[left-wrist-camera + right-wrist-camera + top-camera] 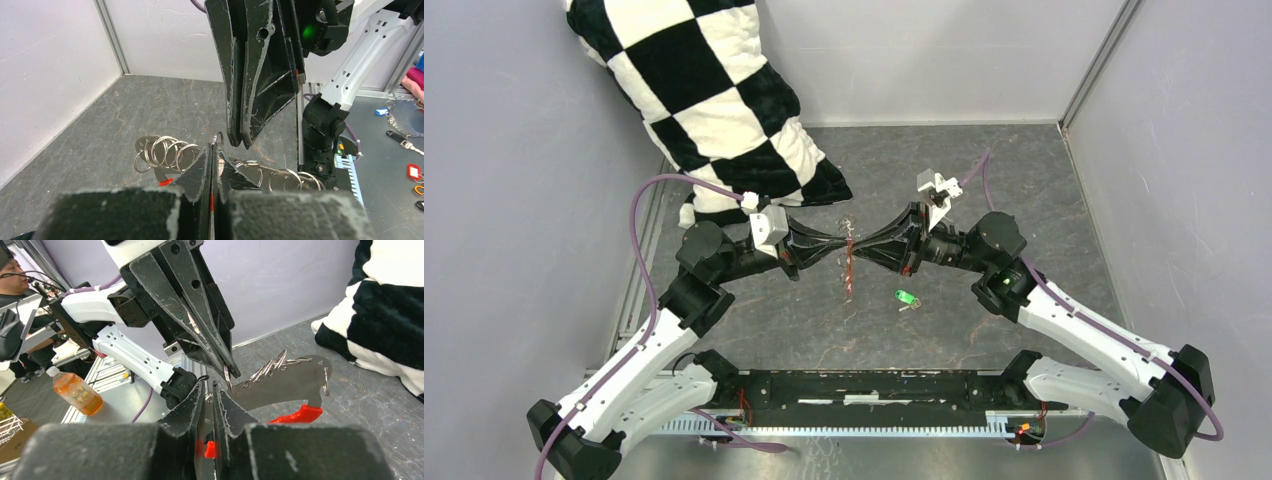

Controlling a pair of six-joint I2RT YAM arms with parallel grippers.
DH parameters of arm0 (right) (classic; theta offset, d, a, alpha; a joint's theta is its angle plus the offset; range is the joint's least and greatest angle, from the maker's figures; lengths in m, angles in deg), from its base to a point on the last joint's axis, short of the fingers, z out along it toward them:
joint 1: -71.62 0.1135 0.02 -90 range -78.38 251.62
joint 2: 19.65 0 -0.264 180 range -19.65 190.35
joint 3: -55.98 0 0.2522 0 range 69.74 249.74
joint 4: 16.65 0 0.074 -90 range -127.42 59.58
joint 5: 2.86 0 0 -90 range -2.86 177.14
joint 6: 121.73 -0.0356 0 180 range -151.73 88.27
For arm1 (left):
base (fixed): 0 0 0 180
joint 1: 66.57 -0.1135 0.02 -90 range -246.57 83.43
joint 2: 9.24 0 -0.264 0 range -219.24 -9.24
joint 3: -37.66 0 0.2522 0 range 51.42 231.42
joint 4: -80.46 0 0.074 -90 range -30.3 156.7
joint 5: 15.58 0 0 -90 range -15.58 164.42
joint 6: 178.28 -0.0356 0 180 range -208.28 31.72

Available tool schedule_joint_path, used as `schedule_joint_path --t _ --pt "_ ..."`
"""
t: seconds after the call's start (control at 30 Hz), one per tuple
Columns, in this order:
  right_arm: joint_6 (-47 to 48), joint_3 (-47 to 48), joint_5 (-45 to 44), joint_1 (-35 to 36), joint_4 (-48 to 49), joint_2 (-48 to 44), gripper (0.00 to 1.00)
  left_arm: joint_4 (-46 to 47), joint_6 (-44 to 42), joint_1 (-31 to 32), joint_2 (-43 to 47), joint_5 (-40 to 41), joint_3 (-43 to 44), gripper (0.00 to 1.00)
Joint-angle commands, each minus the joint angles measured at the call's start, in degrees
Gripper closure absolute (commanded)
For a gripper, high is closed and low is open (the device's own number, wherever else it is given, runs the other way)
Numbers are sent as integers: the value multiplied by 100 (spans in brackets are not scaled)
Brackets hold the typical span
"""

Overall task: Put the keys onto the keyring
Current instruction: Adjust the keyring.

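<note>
left gripper (841, 246) and right gripper (857, 246) meet tip to tip above the surface (984, 180). the left is pinched fully shut and the right is nearly shut, still closing, on the keyring (849, 275), which is held between them. from above it shows edge-on, a thin reddish line with its long axis running near to far, and its rings are hidden there. the green-headed key (905, 297) lies on the surface to its right, blade too small to read.

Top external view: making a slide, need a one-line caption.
Left gripper and right gripper meet tip to tip, pinching the keyring; the green-headed key lies on the table.
</note>
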Motion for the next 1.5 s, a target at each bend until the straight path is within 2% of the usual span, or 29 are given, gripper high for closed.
schedule_joint_path --t 0.0,0.27,0.6,0.63,0.7,0.73,0.8,1.07,1.33,1.47 --pt "-205 -63 43 28 623 47 86 201 45 -9 36 -24 236 98" --pt "-402 -209 42 82 976 162 99 208 15 -12 27 -20 204 98" --pt "-300 -259 -47 84 884 61 99 173 5 -7 97 -19 174 98" --pt "-245 -210 -58 82 773 39 98 168 5 -6 110 -20 187 98" --pt "-20 -50 -121 82 332 -17 76 157 4 -9 123 -13 192 98" --pt "75 18 -165 75 121 -76 68 151 4 -8 131 -2 197 98" --pt "320 83 -294 72 -172 -233 64 126 3 -15 141 -1 197 98" --pt "436 177 -280 -21 -567 -357 62 127 35 -10 159 7 213 98" --pt "23 164 -73 -26 111 -58 58 94 37 -15 195 15 222 98" --pt "-220 88 -22 -24 543 78 60 102 47 -15 195 31 224 98"
